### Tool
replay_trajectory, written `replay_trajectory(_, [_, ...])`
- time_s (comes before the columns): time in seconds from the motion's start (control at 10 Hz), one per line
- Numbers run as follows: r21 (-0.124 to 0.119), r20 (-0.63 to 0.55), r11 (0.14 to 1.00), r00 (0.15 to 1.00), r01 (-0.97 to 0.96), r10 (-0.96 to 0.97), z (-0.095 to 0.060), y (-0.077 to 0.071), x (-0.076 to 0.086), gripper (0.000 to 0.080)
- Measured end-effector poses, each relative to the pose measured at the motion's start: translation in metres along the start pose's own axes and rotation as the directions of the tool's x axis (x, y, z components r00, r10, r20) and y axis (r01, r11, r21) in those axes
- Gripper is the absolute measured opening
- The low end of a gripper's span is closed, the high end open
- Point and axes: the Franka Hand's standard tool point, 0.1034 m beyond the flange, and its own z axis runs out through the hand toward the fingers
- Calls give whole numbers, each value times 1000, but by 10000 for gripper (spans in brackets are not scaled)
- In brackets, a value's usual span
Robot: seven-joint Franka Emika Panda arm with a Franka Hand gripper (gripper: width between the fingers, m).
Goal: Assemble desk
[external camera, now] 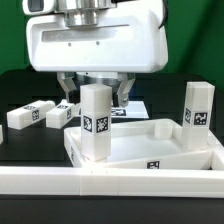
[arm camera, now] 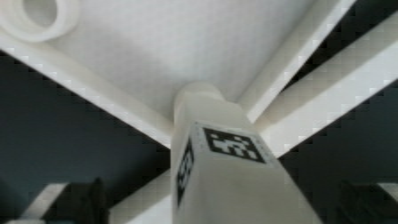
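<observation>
So the tabletop (external camera: 165, 140) is a big white plastic slab with a raised rim, lying flat. One white square leg (external camera: 97, 122) stands upright at its corner on the exterior view's left, with its black-and-white tag facing the camera (the wrist view looks straight down that leg). A second leg (external camera: 198, 118) stands upright at the right side. A third leg (external camera: 24, 118) and a fourth leg (external camera: 62, 113) lie on their sides off to the left, clear of the tabletop.

We take this for a robotics lab bench: a black table (external camera: 30, 150) fenced by a white border rail (external camera: 110, 185), white plastic legs (external camera: 97, 120) stamped with black-and-white tracking tags (external camera: 100, 124), and a white robot arm (external camera: 95, 45) hanging close overhead.
</observation>
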Motion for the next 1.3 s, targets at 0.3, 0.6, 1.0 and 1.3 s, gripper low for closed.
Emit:
replay_trajectory(0.3, [-13, -4, 958, 959, 285, -285, -2, -5, 2, 649])
replay_trajectory(0.6, [-31, 3, 832, 832, 554, -555, -3, -6, 4, 649])
replay_trajectory(1.0, [-50, 34, 612, 614, 789, -789, -3, -6, 3, 649])
replay_trajectory(1.3, [-47, 42, 512, 514, 858, -857, -3, -3, 4, 527])
